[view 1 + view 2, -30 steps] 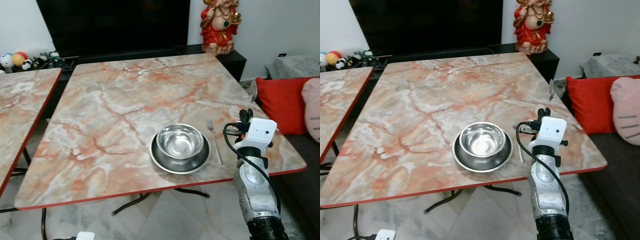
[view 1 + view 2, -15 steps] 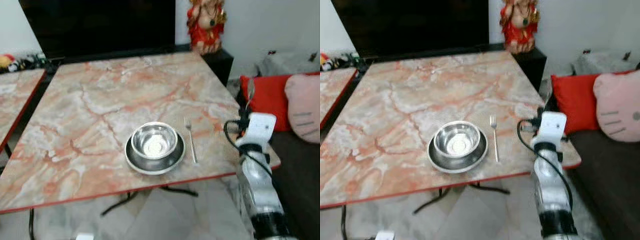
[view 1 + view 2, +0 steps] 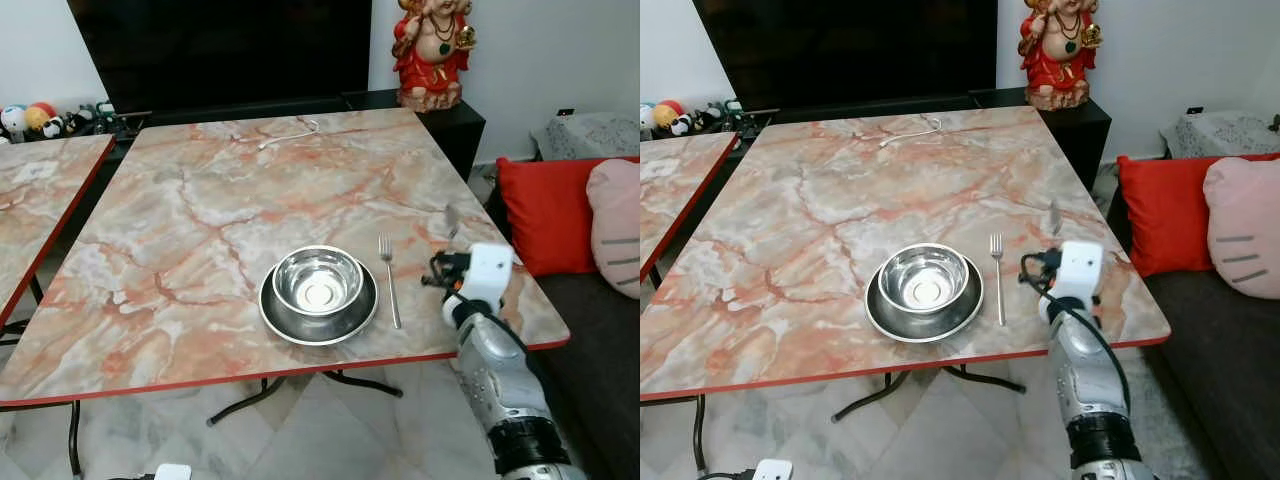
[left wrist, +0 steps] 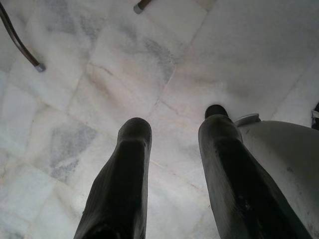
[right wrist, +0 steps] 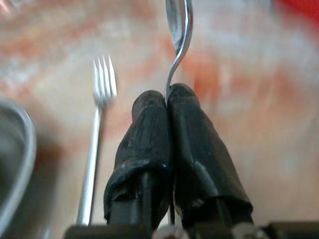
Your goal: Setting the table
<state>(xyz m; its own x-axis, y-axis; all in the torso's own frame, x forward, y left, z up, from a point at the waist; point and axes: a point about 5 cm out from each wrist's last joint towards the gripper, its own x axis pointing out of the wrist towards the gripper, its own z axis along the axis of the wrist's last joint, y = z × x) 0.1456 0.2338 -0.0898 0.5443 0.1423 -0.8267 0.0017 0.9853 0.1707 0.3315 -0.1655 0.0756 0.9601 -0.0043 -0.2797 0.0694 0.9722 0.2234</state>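
Our right gripper [image 5: 167,99] hangs over the near right corner of the marble table [image 3: 200,200], its two black fingers [image 5: 194,144] pressed together on the handle of a spoon [image 5: 178,30], bowl end pointing up and away. Just beside it, toward our left, a fork [image 3: 388,280] lies flat; beyond that a steel bowl [image 3: 318,280] sits in a steel plate [image 3: 290,322]. We judge the setting mostly laid, with the spoon left to go down, likely between fork and table edge. Our left gripper [image 4: 172,134] hangs idle over the pale floor tiles [image 4: 75,89], fingers spread, empty.
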